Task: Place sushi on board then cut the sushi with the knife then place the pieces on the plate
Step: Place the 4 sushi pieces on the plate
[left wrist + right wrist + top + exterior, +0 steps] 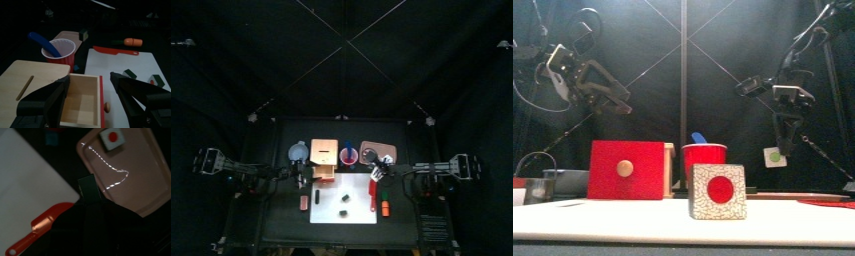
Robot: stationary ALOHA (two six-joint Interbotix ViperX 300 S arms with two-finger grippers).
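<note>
- the bench (271,225) carries everything; the arms come in from either side.
- the board (352,190) lies at the front middle of the bench, with two sushi pieces and the red knife on it.
- the box (322,150) stands behind the board's left part. its drawer (83,102) is pulled out toward the board and shows bare wood inside.
- the left gripper (90,77) is above the drawer, its jaws spread wide, one on each side of it, holding nothing.
- the tray (137,173) lies behind the board's right part. one sushi piece (112,139) lies on it, its white face with a red dot turned up.
- the right gripper (88,193) hangs over the tray's edge nearest the board, jaws closed on a dark green sushi piece (87,185), held clear of the bench.
- the bowl (298,152) sits just left of the box; i cannot tell what it holds.
- the cup (59,49) stands between box and tray, with the blue knife (41,41) leaning out of it.
- the red knife (115,50) lies flat along the board's right side.
- the two pieces on the board (130,74) (155,79) lie apart; in the front view one (718,192) stands upright, showing a speckled white face with a red oval.
- an orange toy (132,42) lies just beside the board's right edge.
</note>
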